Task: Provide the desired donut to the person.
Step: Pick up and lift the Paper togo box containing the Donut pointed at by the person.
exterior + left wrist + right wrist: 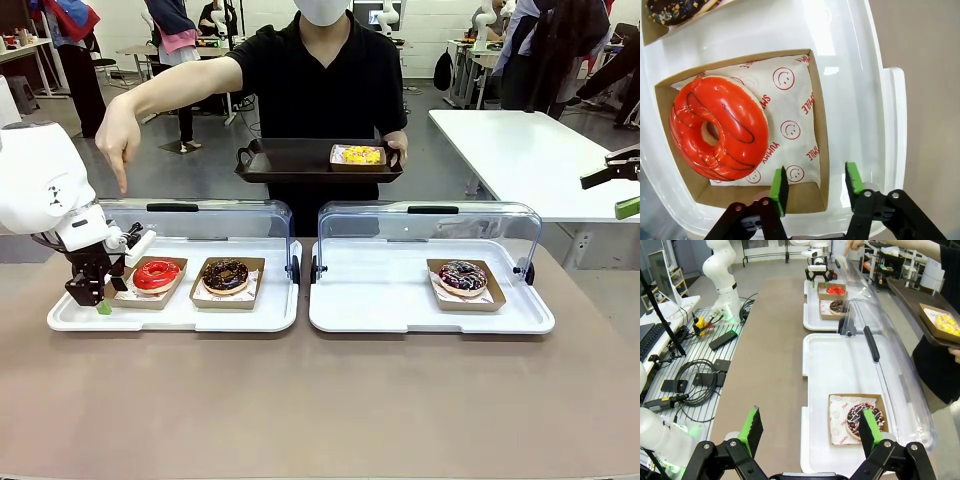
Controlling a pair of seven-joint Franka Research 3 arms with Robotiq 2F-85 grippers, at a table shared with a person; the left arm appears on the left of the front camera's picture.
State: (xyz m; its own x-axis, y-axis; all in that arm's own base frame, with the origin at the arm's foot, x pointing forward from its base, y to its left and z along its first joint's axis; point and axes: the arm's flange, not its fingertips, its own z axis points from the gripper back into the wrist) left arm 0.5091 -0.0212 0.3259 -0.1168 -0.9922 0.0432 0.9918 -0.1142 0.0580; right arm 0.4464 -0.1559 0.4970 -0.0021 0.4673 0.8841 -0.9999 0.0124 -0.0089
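Where the person's hand (118, 140) points: red donut (717, 127), on printed paper in an open box (800, 197)
Box place: left end of the left tray (855, 100), beside a chocolate donut (226, 274), under a raised clear lid (200, 215)
Key relation: the donut lies to one side of the left gripper (817, 181), not between its jaws; what stands between them is the box wall on the tray-rim side, near a corner
Wall axis: it runs straight away from the wrist, so the jaws stand across it; round donut, no long axis of its own
Left gripper state: jaws narrowed but apart, astride the wall, one pad (780, 185) inside the box, the other outside over bare tray; a gap shows on each side of the wall, so I judge nothing is pinched yet
Nearer arm: the left, at the box; the right gripper (810, 432) hangs wide and empty over the table's other end, well apart
Next move needs: a firm pinch on the wall, then a level lift, or the donut may slide
Person (320, 80): other hand holds a dark tray (290, 160), likely where the box goes
Hard to make out: whether the pad tips touch the tray; in the front view the gripper covers the box corner
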